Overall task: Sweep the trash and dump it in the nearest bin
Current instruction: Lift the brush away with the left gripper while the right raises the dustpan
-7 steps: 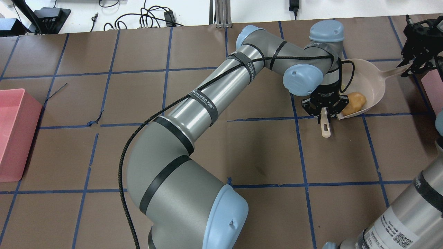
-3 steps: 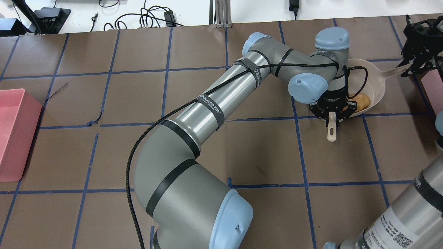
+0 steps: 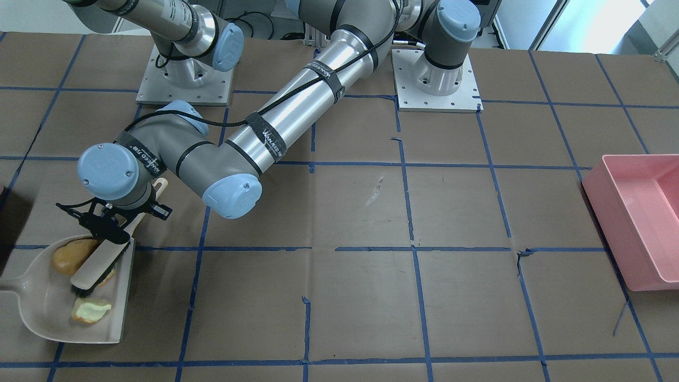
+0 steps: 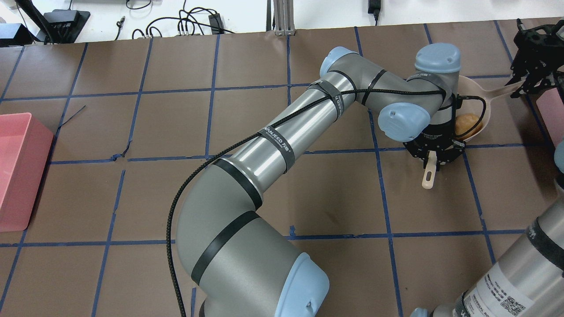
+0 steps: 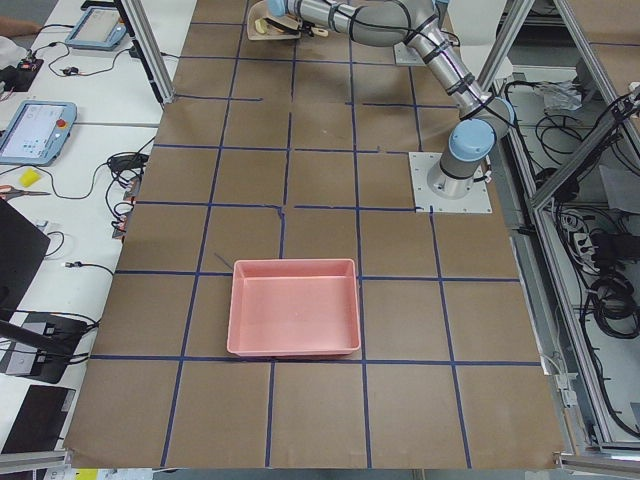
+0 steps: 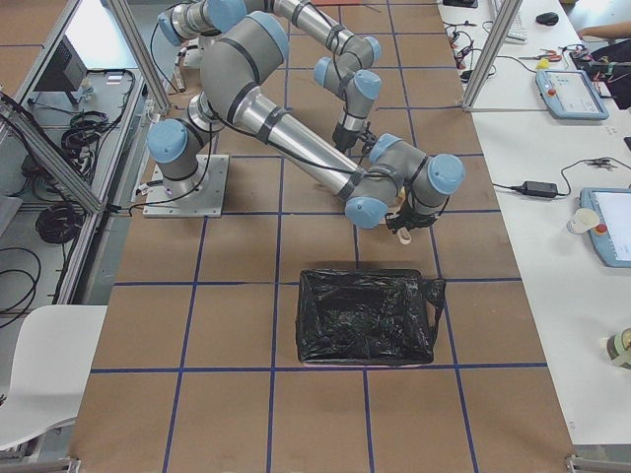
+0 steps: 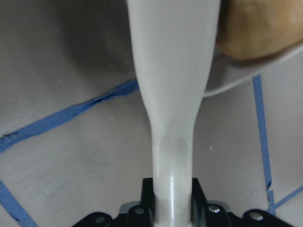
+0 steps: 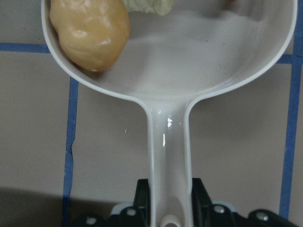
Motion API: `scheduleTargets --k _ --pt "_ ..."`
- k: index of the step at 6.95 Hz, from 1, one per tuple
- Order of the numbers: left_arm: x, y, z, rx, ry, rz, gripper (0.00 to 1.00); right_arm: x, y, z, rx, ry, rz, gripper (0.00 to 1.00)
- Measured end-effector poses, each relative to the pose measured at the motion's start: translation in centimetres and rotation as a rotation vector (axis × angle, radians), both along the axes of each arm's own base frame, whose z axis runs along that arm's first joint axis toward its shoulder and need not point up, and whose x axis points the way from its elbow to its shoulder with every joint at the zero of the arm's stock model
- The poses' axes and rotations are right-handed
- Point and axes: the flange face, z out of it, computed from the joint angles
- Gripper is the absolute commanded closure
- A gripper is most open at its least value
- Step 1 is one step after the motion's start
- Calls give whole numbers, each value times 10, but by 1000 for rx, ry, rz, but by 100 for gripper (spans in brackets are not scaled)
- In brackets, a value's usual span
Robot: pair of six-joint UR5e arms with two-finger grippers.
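Observation:
My right gripper (image 4: pixel 524 86) is shut on the handle (image 8: pixel 168 156) of a beige dustpan (image 3: pixel 50 318) lying flat on the table. The tan-brown potato-shaped trash (image 3: pixel 68 254) lies inside the pan, also seen in the overhead view (image 4: pixel 468 124) and the right wrist view (image 8: pixel 90 30). One pale yellow-green chunk (image 3: pixel 91 310) lies in the pan; a second (image 3: pixel 110 276) peeks out beside the bristles. My left gripper (image 4: pixel 434 152) is shut on the white handle (image 7: pixel 173 94) of a brush (image 3: pixel 99 265), whose black bristles rest in the pan against the potato.
A pink bin (image 4: pixel 17 171) stands at the table's far left end, also in the front view (image 3: pixel 636 212). A bin lined with a black bag (image 6: pixel 365 315) sits close to the dustpan on the right end. My left arm (image 4: pixel 282 141) stretches across the middle.
My left arm has moved right with the brush and pushed the potato deeper into the dustpan. The right gripper and the pan have stayed in place.

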Motion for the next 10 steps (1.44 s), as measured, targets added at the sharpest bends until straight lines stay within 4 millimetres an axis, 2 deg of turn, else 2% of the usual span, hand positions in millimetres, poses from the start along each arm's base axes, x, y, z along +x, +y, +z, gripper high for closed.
scheduleTargets --k 2,3,4,5,6,7,8,9,10 --pt "-7 11 9 -30 19 -79 80 0 0 0 0 -1 0 99" --pt "-7 13 25 -31 32 -59 80 0 0 1 -1 -1 0 99" --pt "-4 14 51 -29 53 -25 80 0 0 1 -1 -1 0 99" --pt "7 5 72 -23 67 20 81 0 -1 1 -2 -1 0 99" --pt "33 -21 83 -8 67 88 81 -1 0 1 -2 -2 -2 99" --pt "77 -60 97 4 52 172 81 -2 0 0 -5 -9 -5 99" --pt "125 -88 117 10 31 244 81 -4 0 0 -13 -25 -13 99" --pt "172 -102 143 14 11 309 81 -9 2 1 -25 -59 -32 99" --pt "224 -106 174 22 -1 391 81 -22 9 4 -38 -115 -71 99"
